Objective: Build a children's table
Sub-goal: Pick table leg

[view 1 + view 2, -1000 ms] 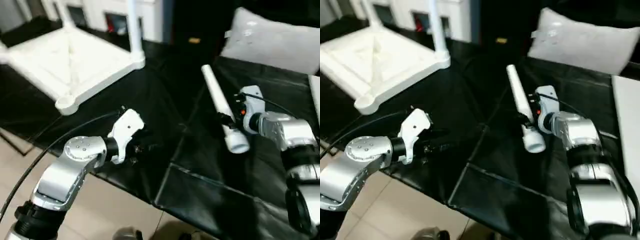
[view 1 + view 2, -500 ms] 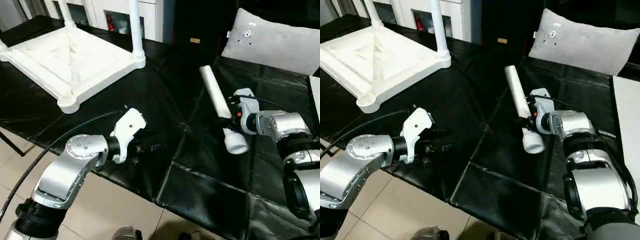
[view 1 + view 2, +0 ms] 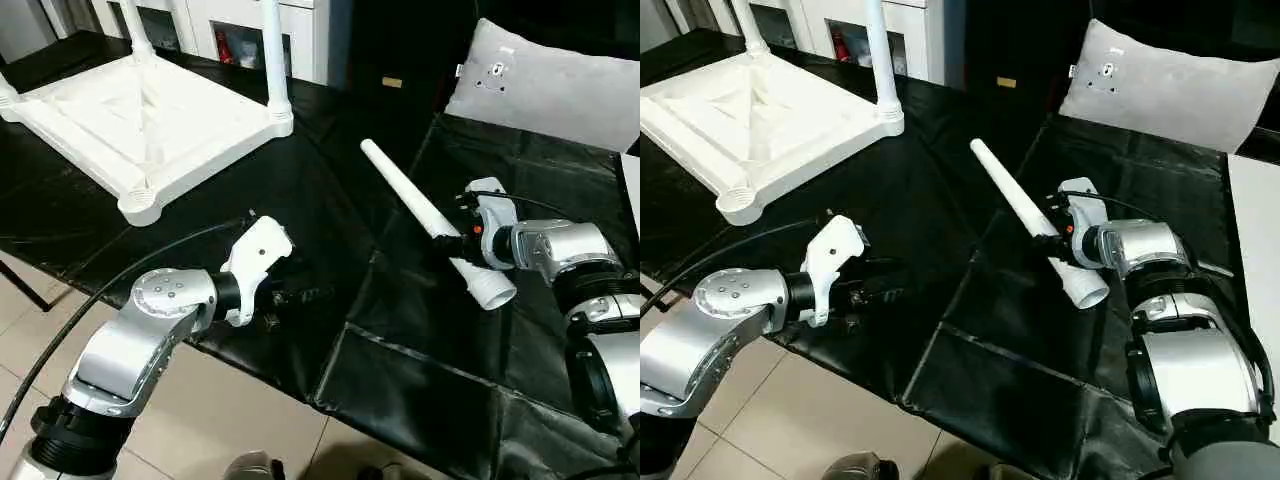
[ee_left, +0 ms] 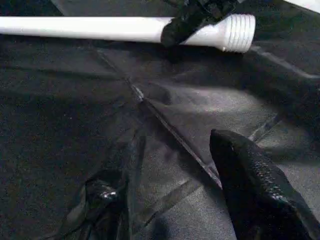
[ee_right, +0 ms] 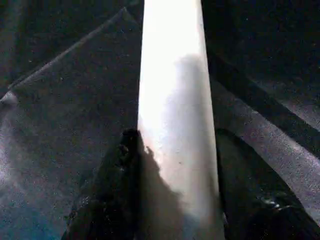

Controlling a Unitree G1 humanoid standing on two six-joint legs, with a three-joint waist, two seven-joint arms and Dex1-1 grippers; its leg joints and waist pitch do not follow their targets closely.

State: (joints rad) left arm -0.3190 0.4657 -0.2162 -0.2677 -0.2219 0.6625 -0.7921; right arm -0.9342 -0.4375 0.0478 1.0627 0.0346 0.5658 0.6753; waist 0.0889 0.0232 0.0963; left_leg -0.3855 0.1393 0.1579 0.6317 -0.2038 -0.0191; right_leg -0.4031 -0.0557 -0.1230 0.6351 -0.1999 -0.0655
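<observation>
One loose leg [image 3: 430, 220] lies near the middle of the black tabletop [image 3: 400, 400], clenched by the right claw [image 3: 458, 240]. Upturned, the children's table [image 3: 130, 110] sits at the far left corner. Left claw [image 3: 300, 296] hangs released at the near edge.

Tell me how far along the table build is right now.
Partly done: the upside-down tabletop has legs standing in its far sockets, while the near corner socket is empty. In hand: the right gripper is shut on a loose leg. The left gripper holds nothing.
</observation>
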